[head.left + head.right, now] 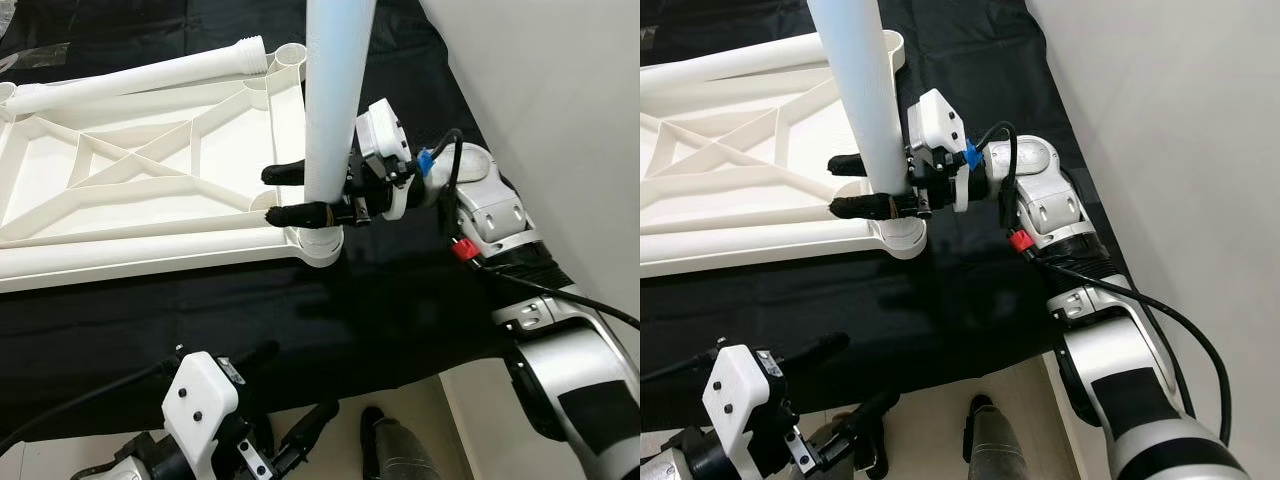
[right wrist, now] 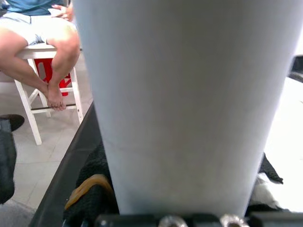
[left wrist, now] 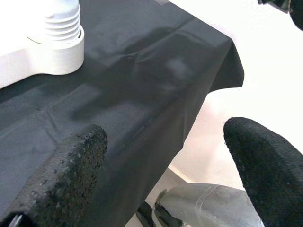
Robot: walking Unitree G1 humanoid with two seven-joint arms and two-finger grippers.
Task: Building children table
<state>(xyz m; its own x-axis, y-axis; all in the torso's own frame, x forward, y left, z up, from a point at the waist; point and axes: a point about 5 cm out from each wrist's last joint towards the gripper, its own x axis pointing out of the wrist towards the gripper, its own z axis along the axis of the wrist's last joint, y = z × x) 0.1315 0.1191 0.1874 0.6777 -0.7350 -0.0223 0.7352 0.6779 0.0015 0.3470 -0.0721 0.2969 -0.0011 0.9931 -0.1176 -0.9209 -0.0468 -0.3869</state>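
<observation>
The right gripper (image 1: 283, 193) is clamping one upright leg (image 1: 335, 90) between its jaws; the left gripper (image 3: 161, 156) is hanging open, holding nothing, near one tabletop (image 1: 150, 180).

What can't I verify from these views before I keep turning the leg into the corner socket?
- Upright white plastic table leg: top cut off by the eye views' upper edge.
- Thread depth in the round corner socket of the white ribbed tabletop: hidden by the socket's own wall in the eye views.
- Right wrist view: leg blocks what lies beyond.
- Left gripper: open, idle.

White table leg (image 2: 189, 104) close-up (seated person (image 2: 42, 42) behind)
</observation>
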